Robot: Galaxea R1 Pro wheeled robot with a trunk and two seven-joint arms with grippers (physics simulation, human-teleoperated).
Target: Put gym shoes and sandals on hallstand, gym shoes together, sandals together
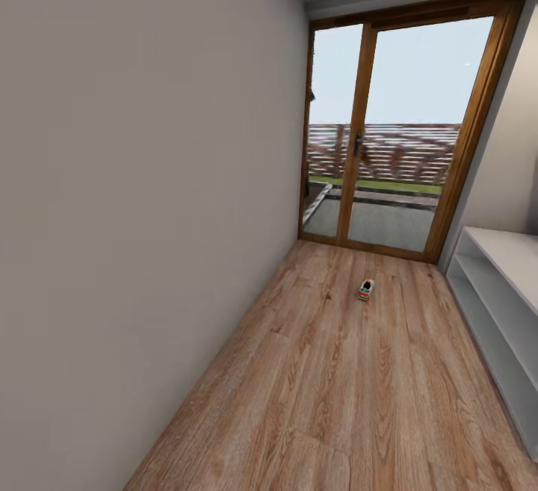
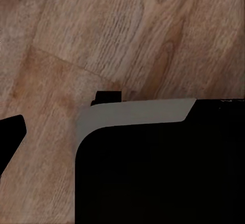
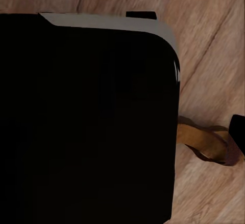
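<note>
The head view looks down a long corridor. The wood floor (image 1: 336, 386) fills the lower middle of the frame. One gym shoe (image 1: 365, 290) sits on the floor a bit right of the middle of the frame, far from the camera and near the glass door (image 1: 396, 125). The shoe is white with a red end toward the camera and a bit of green on it. It stands alone, well apart from the shoe rack (image 1: 497, 304). The rack is light grey and runs along the right edge of the frame, with a flat top and open shelves. A plain grey wall (image 1: 134, 199) fills the left side. Through the door you can see sky, a fence and some grass.

The left wrist view shows wood floor in the upper part and a big black body with a grey edge (image 2: 138, 114) in the lower right.

The right wrist view shows a big black body with a grey edge too. In the lower right, a brown sandal (image 3: 204, 142) with a tan inside lies on the floor, just beside the black body.

You cannot tell if the jaws of either gripper are open or closed.
</note>
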